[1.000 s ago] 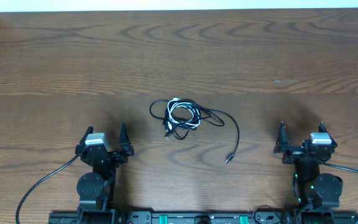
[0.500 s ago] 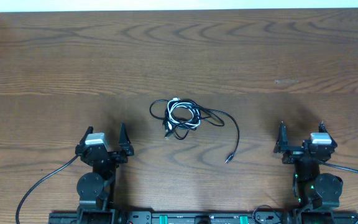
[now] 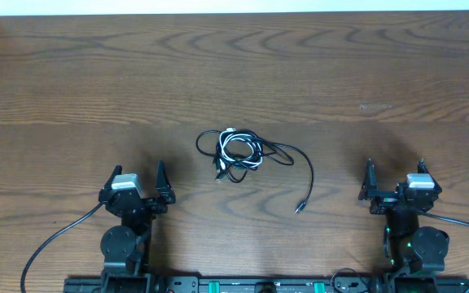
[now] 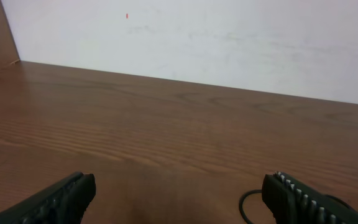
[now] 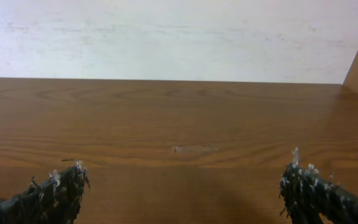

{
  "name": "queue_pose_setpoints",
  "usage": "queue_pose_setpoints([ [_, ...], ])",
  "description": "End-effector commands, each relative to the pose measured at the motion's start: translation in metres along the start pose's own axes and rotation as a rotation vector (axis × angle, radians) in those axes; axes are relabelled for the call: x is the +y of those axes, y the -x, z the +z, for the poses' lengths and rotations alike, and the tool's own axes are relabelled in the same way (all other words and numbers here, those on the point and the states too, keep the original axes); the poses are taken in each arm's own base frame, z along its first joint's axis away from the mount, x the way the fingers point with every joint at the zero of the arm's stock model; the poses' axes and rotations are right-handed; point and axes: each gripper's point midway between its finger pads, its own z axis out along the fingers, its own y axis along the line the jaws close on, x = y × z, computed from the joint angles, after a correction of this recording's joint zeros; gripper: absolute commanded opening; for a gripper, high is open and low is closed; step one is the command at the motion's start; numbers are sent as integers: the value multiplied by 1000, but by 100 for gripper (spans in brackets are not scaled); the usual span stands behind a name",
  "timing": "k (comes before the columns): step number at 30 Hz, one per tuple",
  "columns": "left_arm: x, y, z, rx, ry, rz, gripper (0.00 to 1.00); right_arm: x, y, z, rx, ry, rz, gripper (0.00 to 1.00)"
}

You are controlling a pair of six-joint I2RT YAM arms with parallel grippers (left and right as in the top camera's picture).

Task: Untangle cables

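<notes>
The cables [image 3: 236,155] lie in a small knot at the middle of the wooden table: thin black loops wound round a white cord [image 3: 239,147]. One black cord curves off to the right and ends in a plug [image 3: 299,207]. My left gripper [image 3: 139,169] rests open near the front edge, to the left of the knot and apart from it. My right gripper [image 3: 395,167] is open too, well to the right of the plug. In the left wrist view the left gripper [image 4: 179,190] holds nothing, and a black cable loop [image 4: 244,205] shows beside its right finger. The right gripper [image 5: 182,180] has only bare wood between its fingers.
The brown wooden table [image 3: 234,73] runs back to a white wall [image 4: 229,43]. A small pale scuff [image 3: 374,106] marks the wood at the right. Thick black arm wires [image 3: 51,240] trail by both bases at the front edge.
</notes>
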Motion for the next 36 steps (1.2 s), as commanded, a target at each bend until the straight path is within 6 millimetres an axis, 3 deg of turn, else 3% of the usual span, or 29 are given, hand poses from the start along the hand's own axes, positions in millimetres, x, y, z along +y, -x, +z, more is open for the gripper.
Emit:
queue_pose_setpoints([
  [1, 7, -18, 1, 55, 35, -3, 91, 3, -1, 0, 1, 9, -13, 99],
  [36, 3, -18, 1, 54, 12, -4, 91, 3, -1, 0, 1, 9, -13, 99],
])
